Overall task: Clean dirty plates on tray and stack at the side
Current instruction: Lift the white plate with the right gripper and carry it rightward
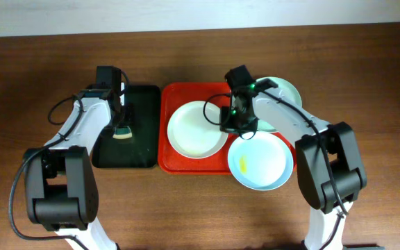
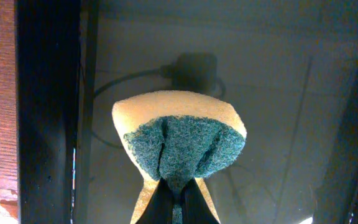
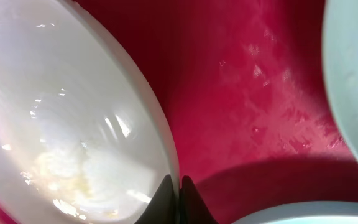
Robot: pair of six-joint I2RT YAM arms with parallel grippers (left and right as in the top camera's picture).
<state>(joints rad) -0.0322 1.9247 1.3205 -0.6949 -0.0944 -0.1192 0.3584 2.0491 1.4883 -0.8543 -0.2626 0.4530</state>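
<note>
The red tray (image 1: 186, 94) holds white plate (image 1: 196, 130), mint plate (image 1: 287, 90), smeared blue plate (image 1: 264, 165).

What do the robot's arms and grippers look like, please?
The left arm and right arm have white links, black joints and black cables. The left gripper and right gripper are black with slim tapered fingers; a green light marks the right wrist.

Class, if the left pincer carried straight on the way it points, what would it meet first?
The left pincer, shut on the sponge, would likely push it into the black tray; nothing else shows between, though depth is unclear.
</note>
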